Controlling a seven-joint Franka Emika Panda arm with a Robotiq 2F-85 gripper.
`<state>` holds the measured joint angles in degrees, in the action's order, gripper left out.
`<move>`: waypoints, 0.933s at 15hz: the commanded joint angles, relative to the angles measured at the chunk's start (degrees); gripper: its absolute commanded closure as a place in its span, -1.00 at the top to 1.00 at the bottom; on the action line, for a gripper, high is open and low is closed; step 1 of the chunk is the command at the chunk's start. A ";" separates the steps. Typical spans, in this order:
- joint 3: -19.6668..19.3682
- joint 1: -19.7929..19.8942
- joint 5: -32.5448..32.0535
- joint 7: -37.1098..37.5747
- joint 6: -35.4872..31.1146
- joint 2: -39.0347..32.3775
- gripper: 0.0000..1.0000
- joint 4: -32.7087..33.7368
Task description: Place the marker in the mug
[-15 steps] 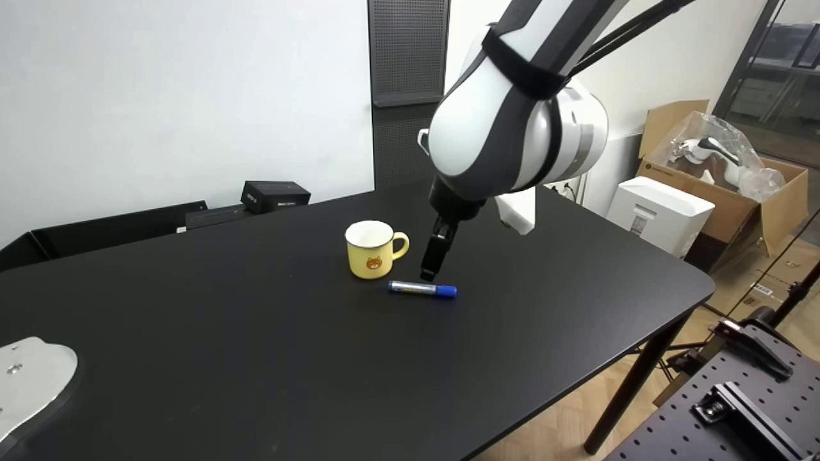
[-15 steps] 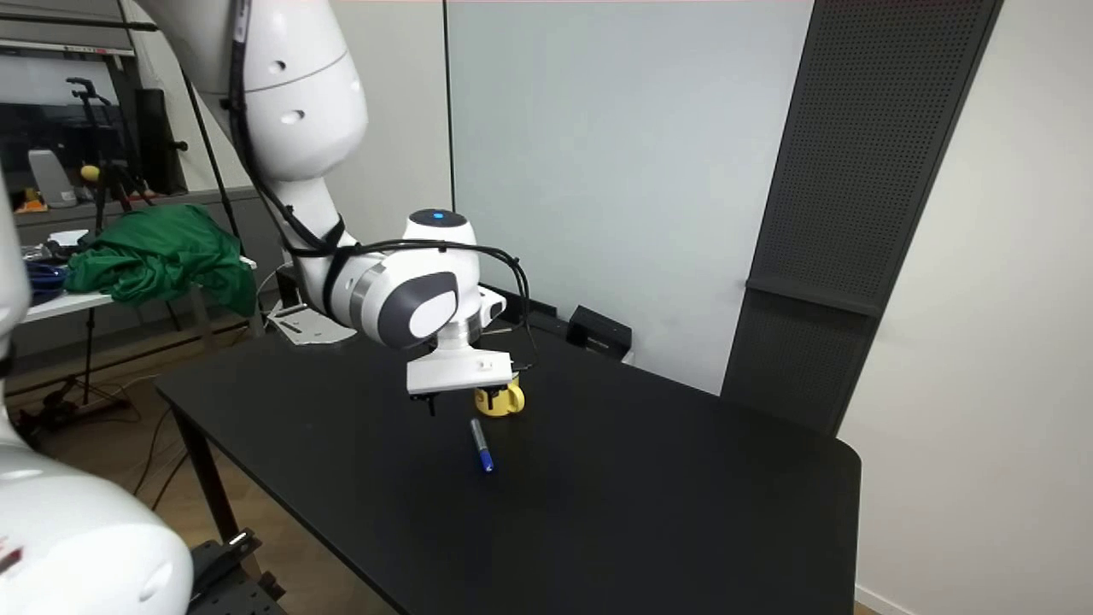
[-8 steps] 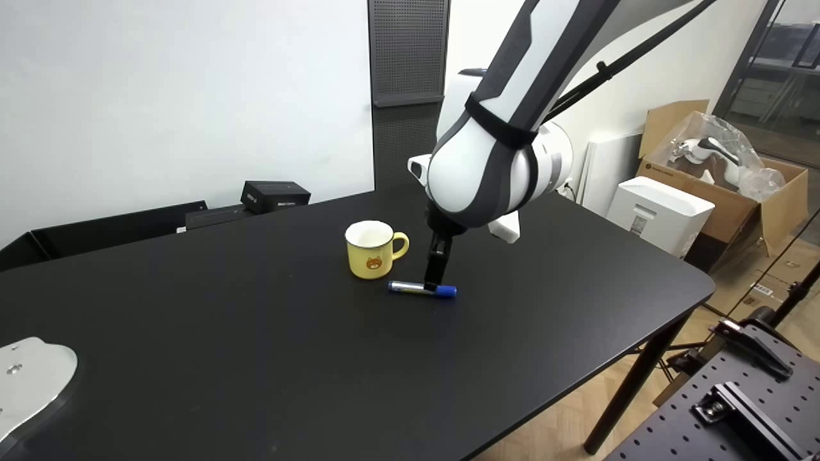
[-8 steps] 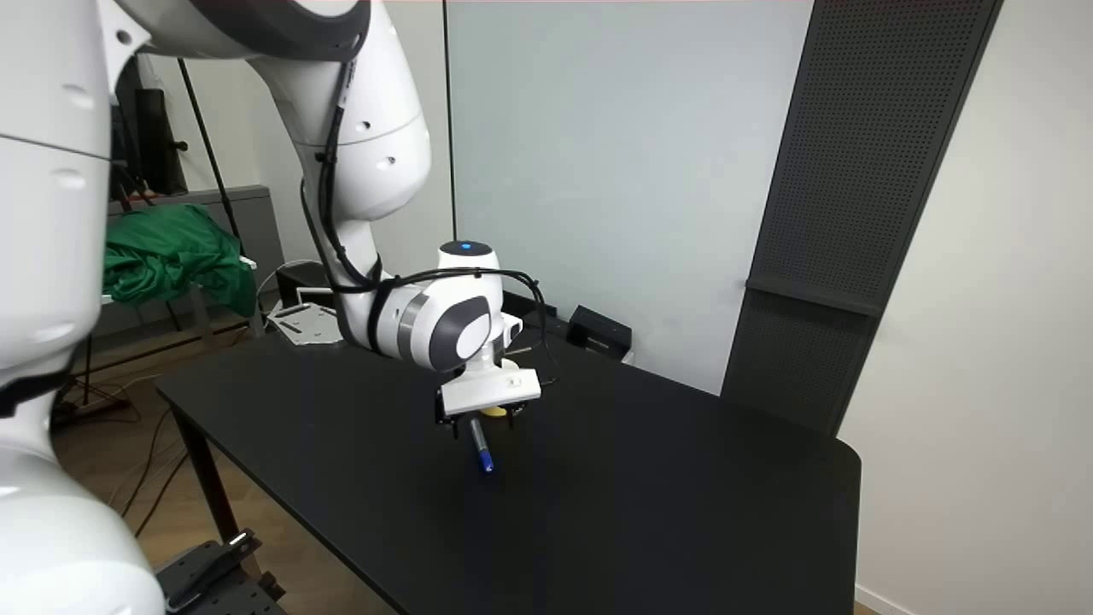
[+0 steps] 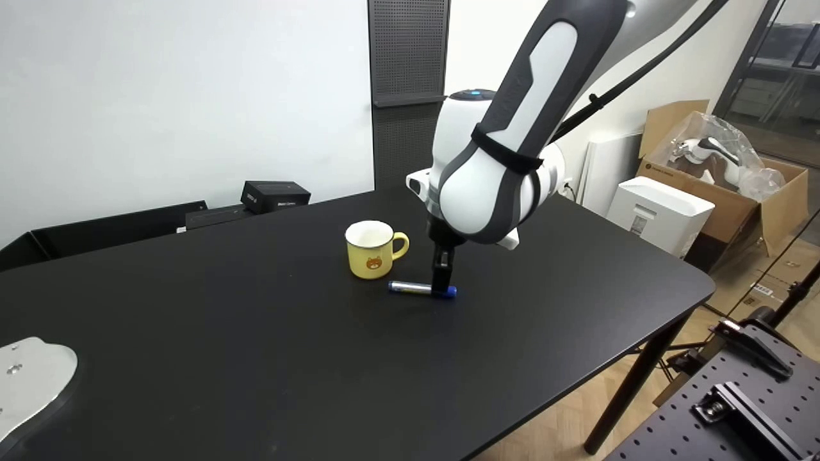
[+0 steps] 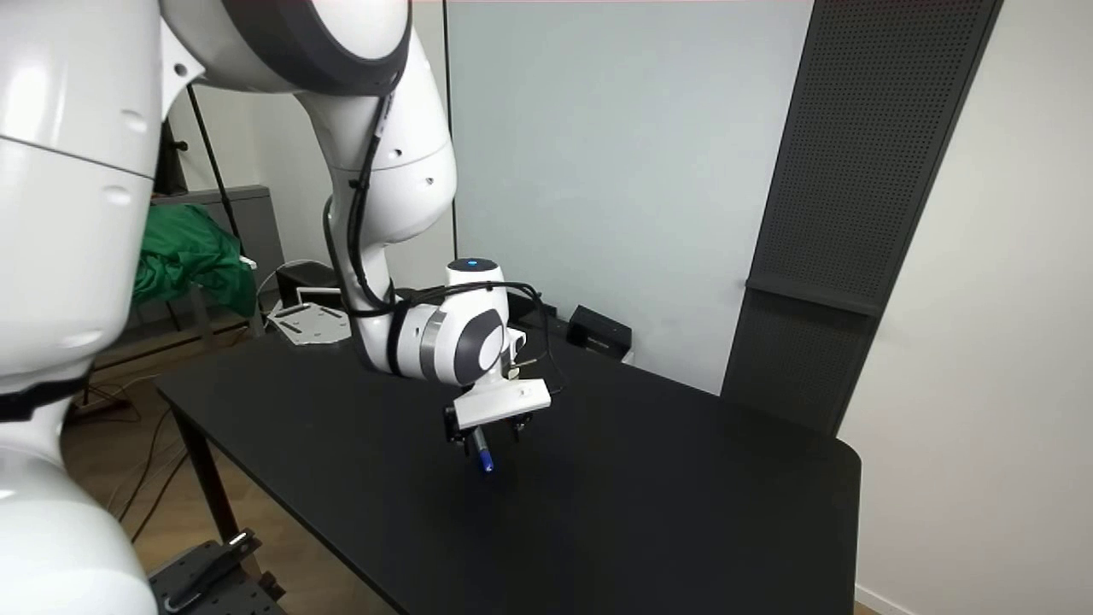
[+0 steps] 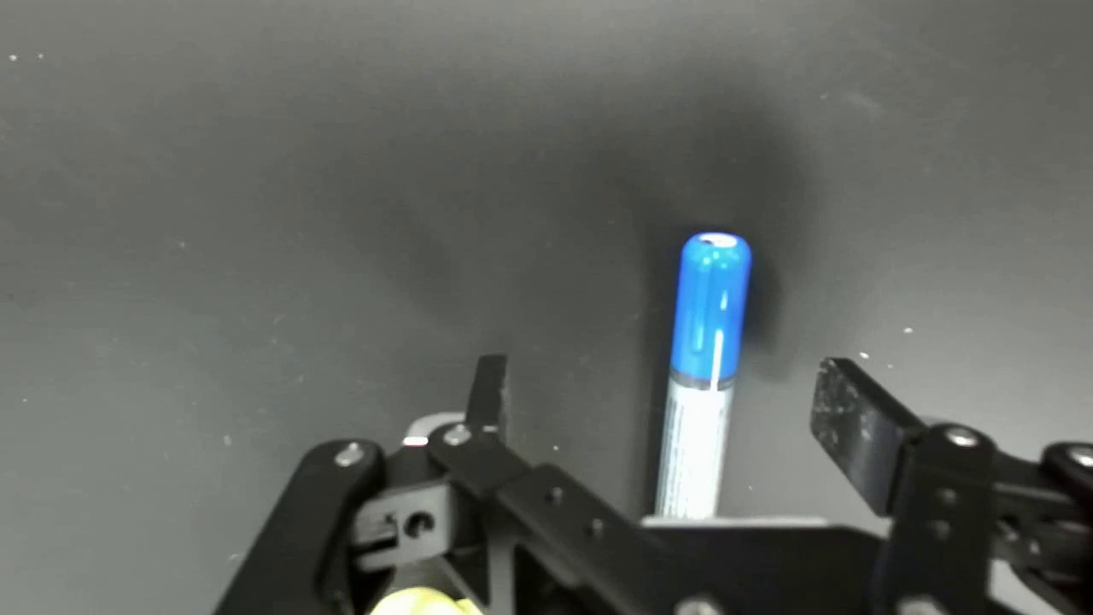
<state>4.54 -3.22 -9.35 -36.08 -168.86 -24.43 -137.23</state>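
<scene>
My table (image 5: pixel 224 352) is black and matte, with a rounded corner and a dark leg (image 5: pixel 634 384) beneath it. On it the marker (image 7: pixel 702 376) lies flat, grey-white barrel and blue cap, and from the wrist I see pale specks (image 7: pixel 908 330) scattered over the black around it. The mug (image 5: pixel 370 258) stands upright on the same surface, yellow with a pale inside and an animal face on its side; the marker's barrel end lies just beside its foot. At the back edge sits a small black box (image 5: pixel 275 196), though I cannot tell whether it rests on my table or behind it. In an exterior view a pale metal plate (image 5: pixel 35 381) shows at the near end.
</scene>
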 commanded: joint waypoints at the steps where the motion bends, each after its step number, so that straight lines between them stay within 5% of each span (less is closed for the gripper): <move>1: -0.69 -0.45 -4.19 4.00 0.59 -1.27 0.20 1.99; 9: 0.74 0.85 -5.84 4.72 1.77 -1.98 -0.90 2.36; 14: 1.86 2.30 -4.99 3.99 2.77 -1.63 -0.90 2.03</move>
<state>5.06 -2.71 -13.64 -33.52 -167.75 -25.44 -136.05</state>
